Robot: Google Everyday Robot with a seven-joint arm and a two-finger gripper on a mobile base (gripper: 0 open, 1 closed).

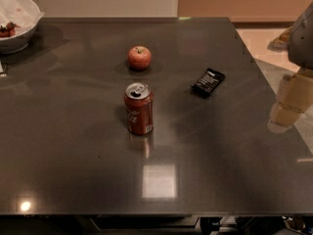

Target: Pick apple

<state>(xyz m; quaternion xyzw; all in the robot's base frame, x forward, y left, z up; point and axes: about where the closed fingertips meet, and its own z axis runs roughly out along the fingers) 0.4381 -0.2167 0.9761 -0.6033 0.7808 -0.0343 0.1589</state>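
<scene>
The gripper point(283, 114) hangs over the right edge of the dark glossy table point(73, 170); it is spread wide open. The apple point(140, 58) lies well to its left.

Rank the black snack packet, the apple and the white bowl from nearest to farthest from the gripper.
The gripper hangs over the right edge of the table.
1. Black snack packet, right of centre.
2. Apple, mid-table, toward the far side.
3. White bowl, far left corner.
</scene>
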